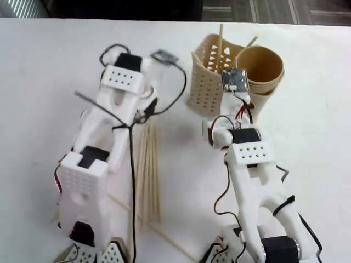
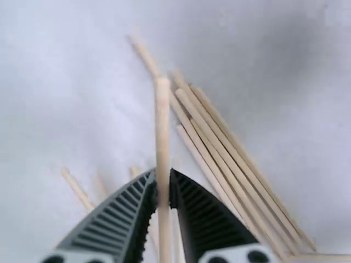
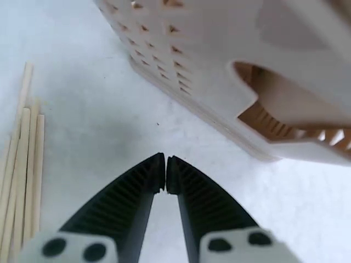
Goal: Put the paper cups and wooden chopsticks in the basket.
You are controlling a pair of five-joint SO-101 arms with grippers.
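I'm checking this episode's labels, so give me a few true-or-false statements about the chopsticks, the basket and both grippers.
1. The left gripper is shut on a chopstick. True.
2. The right gripper holds a paper cup. False: it is shut on nothing, close to the basket.
3. On the table, loose chopsticks lie between the arms. True.
4. The basket holds no chopsticks. False: upright sticks stand in it.
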